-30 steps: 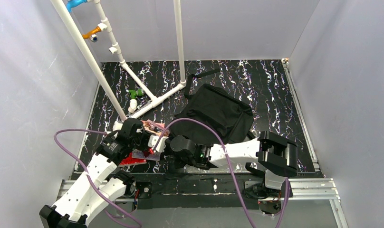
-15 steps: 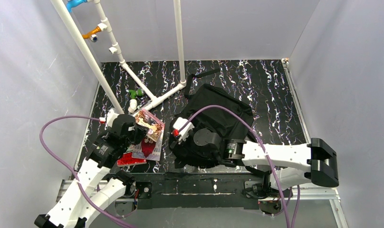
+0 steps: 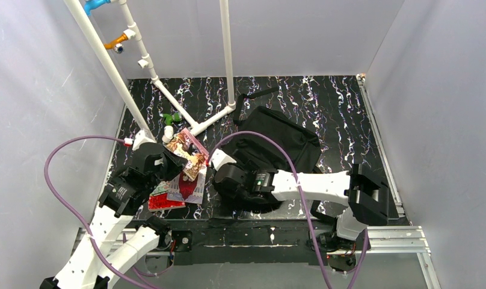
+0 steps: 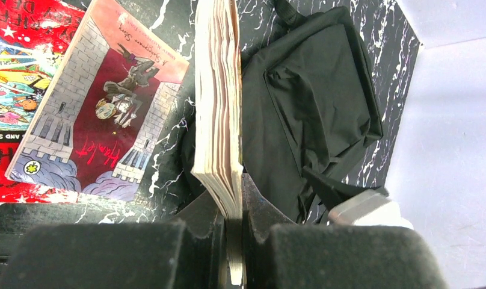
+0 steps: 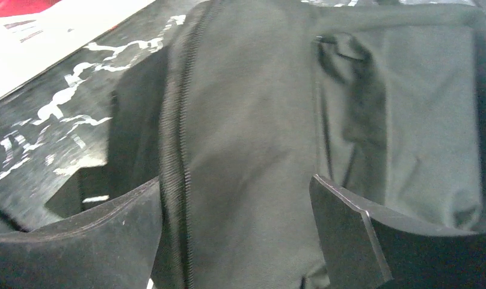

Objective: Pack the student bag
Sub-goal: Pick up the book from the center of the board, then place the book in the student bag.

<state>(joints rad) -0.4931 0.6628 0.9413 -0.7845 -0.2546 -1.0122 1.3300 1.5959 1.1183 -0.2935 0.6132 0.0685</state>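
While left jaws clamp a book (image 4: 219, 108), right jaws gape wide over the student bag (image 5: 252, 150).

High view down from near side, close wrist views, all sharing student bag (image 3: 289, 135)

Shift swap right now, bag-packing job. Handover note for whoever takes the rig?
Left gripper: shut on a paperback book, held on edge above the table.
Right gripper: open, holding nothing, over the zipper of the student bag.
The bag lies mid-table; a Hamlet book and a red-covered book lie flat to its left.
Done: one book picked up.
Left: no book visibly in the bag; all three probably need loading.
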